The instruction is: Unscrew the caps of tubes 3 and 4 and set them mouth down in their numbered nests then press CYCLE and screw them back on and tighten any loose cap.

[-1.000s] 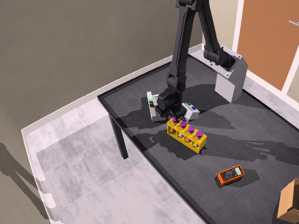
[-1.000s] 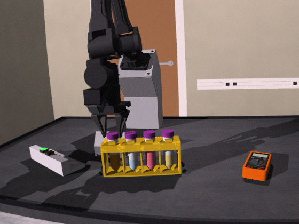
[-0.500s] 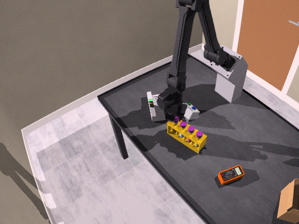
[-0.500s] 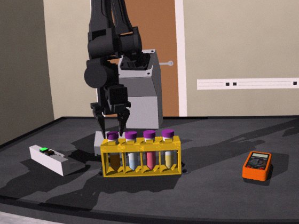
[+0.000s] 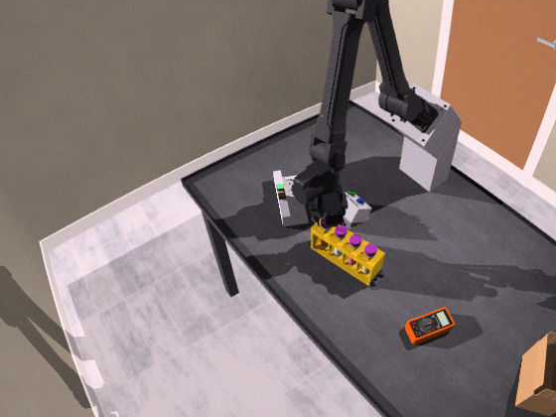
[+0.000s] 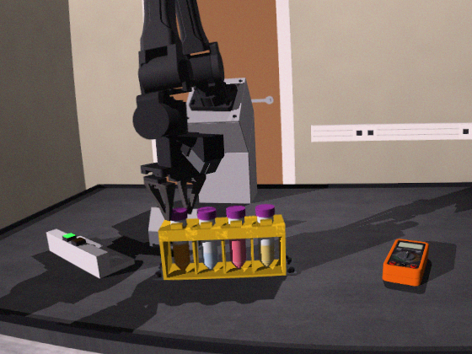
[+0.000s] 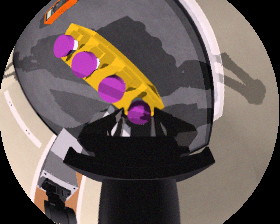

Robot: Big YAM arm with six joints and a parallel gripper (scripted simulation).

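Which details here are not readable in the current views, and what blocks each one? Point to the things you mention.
- Cap nests: the gripper (image 5: 328,219) (image 6: 180,215) (image 7: 139,110) and arm cover part of the cap tray (image 5: 295,216) (image 6: 76,253) from the top; its front wall hides them in the exterior view.
- Finger contact with the brown tube's cap (image 5: 323,222) (image 6: 179,213) (image 7: 139,114): too small in the exterior view.
- Multimeter (image 5: 416,337) (image 6: 402,276) (image 7: 60,11) reading: too small from the top, cut off in the wrist view.
- Cardboard box (image 5: 533,374): cut off by the top view's right edge.
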